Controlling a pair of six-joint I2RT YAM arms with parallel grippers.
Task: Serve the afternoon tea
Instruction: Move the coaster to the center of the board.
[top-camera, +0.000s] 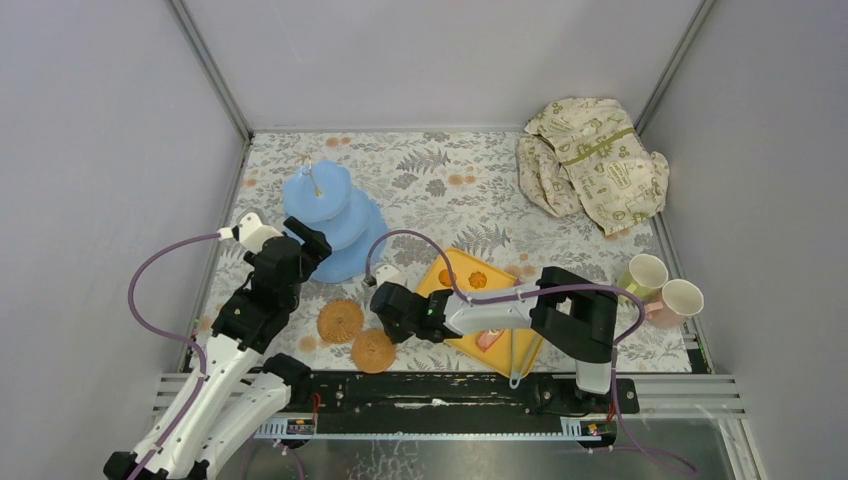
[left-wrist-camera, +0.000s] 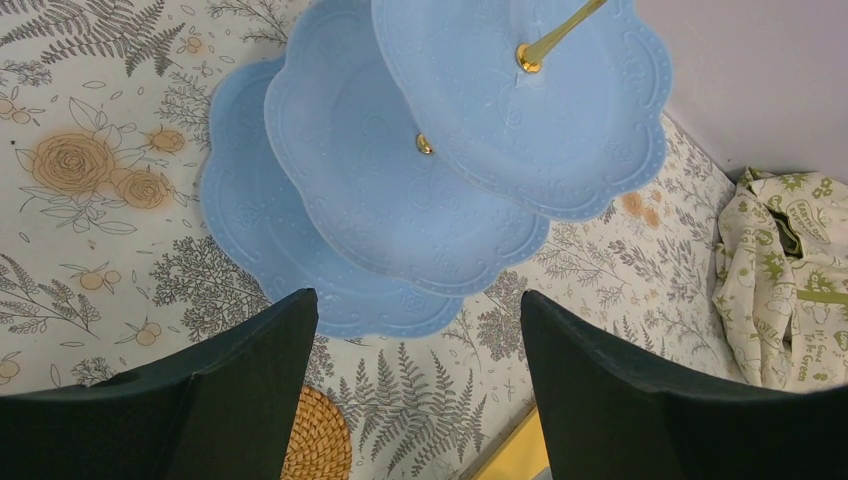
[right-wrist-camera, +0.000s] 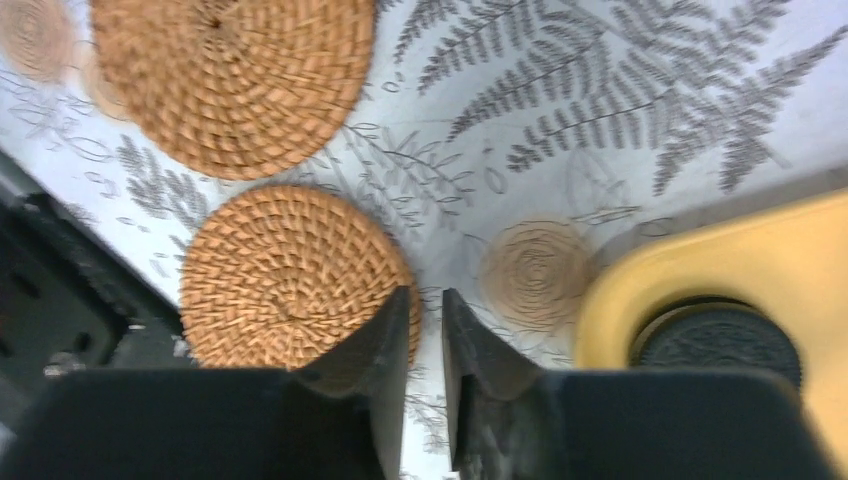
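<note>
On the floral tabletop (top-camera: 450, 190) we see the light-blue three-tier stand (top-camera: 335, 225) at upper left, with the left end effector (left-wrist-camera: 420, 310) spread wide and empty below it. The upper coaster (top-camera: 341, 320) and lower coaster (top-camera: 373, 350) lie at lower centre. The right end effector (right-wrist-camera: 423, 295), nearly closed and empty, is beside the lower one. Two pale cups (top-camera: 643, 275) stand at right.
</note>
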